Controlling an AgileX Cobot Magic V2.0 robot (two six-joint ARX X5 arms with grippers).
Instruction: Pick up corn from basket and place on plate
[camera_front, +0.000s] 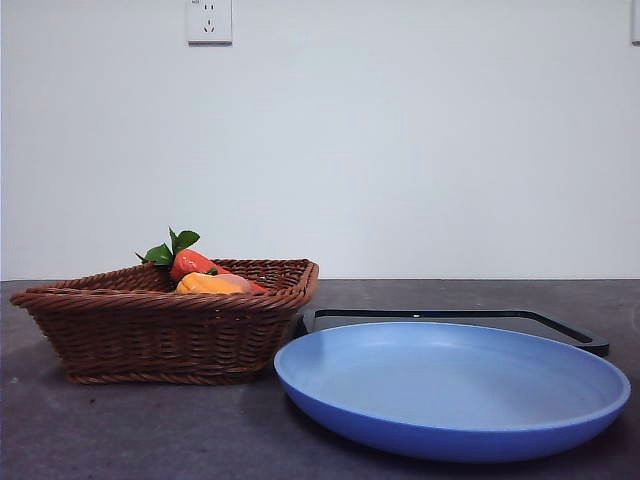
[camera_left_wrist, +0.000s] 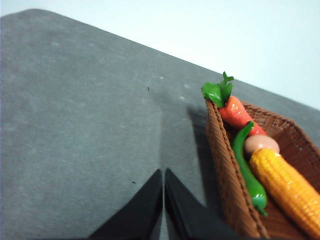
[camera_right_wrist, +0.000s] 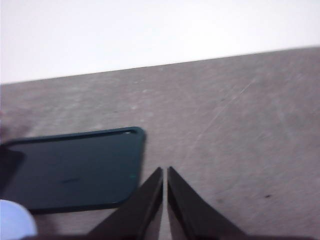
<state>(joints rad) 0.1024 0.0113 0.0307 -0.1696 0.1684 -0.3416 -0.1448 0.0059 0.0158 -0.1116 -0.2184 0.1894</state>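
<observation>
Front view: We see the basket at nine o'clock of the empty plate, a black tray behind; no arm shows.
Left wrist view: Our left gripper, jaws closed, hangs over bare table just beside the basket; the corn lies inside with an egg, pepper and carrot.
Right wrist view: Our right gripper waits closed beside the tray.
Next step: We should open wide and grip the corn mid-length, across its width.

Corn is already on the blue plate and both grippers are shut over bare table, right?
Not quite. The plate is empty; the corn lies in the basket, as the left wrist view shows. The left gripper and right gripper are indeed shut over bare table.
</observation>
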